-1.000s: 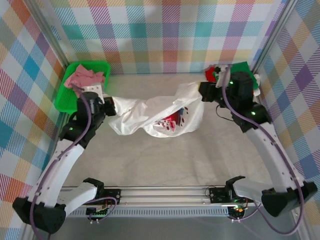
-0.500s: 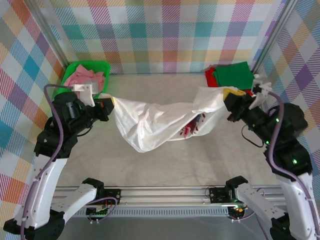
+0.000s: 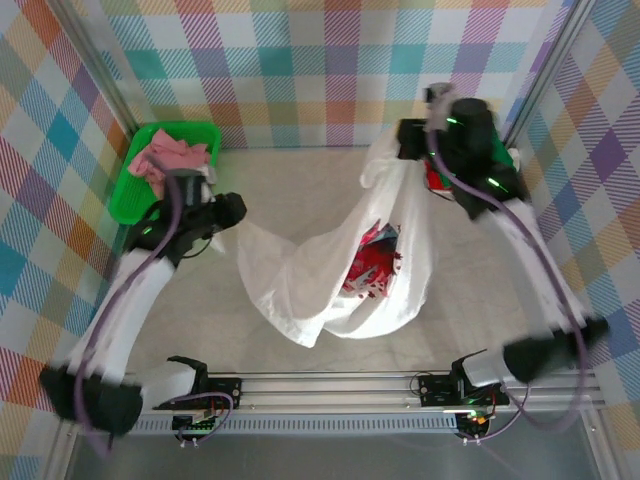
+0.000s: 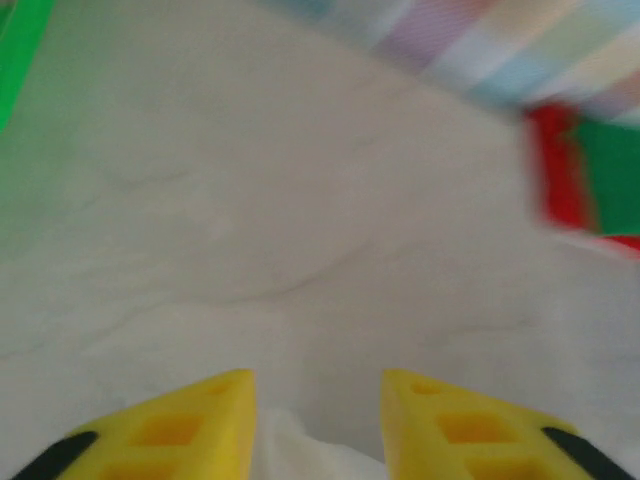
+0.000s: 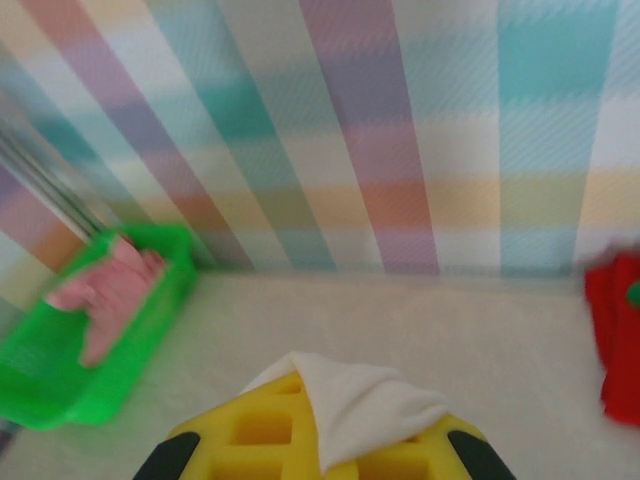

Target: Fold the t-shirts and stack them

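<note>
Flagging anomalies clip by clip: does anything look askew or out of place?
Yes: the white t-shirt hangs bunched from the right gripper alone; the left gripper stands open at its other end, so the cloth sags in a crumpled heap, not spread flat.

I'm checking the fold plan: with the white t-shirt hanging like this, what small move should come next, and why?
Probably lower the right end effector toward the table so the white t-shirt can be laid out. It is shut on one edge, the shirt drapes bunched from it, and the left end effector is open beside the cloth.
</note>
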Motion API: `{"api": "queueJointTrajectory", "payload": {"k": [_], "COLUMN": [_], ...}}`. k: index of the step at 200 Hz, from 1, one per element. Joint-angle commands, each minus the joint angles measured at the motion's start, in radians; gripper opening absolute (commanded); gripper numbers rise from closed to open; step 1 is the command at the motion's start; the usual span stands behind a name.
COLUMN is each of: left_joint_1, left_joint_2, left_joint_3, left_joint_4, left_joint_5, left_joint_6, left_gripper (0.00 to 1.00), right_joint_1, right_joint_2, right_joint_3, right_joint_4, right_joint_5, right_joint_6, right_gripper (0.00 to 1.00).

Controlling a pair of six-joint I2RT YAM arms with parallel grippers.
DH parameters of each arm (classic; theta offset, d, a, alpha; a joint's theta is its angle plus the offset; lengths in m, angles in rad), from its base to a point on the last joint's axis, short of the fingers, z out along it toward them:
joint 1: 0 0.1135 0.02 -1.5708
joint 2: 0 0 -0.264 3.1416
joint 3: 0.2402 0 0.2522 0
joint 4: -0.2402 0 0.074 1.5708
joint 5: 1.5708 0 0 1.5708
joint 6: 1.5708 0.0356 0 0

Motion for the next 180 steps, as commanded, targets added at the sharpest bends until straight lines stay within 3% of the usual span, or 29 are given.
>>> {"api": "queueJointTrajectory", "payload": {"k": [1, 23, 46, 79, 110, 126, 144, 180], "left_joint_1": [0.017, -0.039, -0.189, -0.345, -0.541, -0.600, -0.640, -0.780], "left_joint_2": [0.035, -0.027, -0.093, -0.119, 0.034, 0.152, 0.295, 0.470], "left_joint_3": [-0.075, -0.130, -0.177, -0.341, -0.359, -0.310, -0.203, -0.091], "left_joint_4": [0.015, 0.011, 0.000, 0.224, 0.409, 0.445, 0.411, 0.268], "left_joint_5": [-0.179, -0.184, -0.170, 0.086, 0.092, 0.085, 0.106, -0.021], "left_joint_6": [-0.014, 0.006, 0.120, 0.146, 0.252, 0.306, 0.322, 0.304], "left_gripper": [0.47, 0.61, 0.60, 0.57, 0.63, 0.67, 0.71, 0.72], "right_joint_1": [-0.014, -0.012, -0.013, -0.012, -0.013, -0.012, -0.012, -0.015], "right_joint_2": [0.191, 0.286, 0.333, 0.334, 0.304, 0.287, 0.260, 0.227], "right_joint_3": [0.030, 0.039, 0.036, 0.025, -0.021, -0.044, -0.081, -0.137], "right_joint_4": [0.029, 0.063, 0.076, 0.076, 0.089, 0.089, 0.097, 0.108], "right_joint_5": [-0.040, -0.110, -0.145, -0.163, -0.171, -0.179, -0.164, -0.143], "right_joint_6": [0.074, 0.123, 0.140, 0.146, 0.162, 0.169, 0.171, 0.176], "right_gripper": [0.00, 0.00, 0.00, 0.00, 0.00, 0.00, 0.00, 0.00]}}
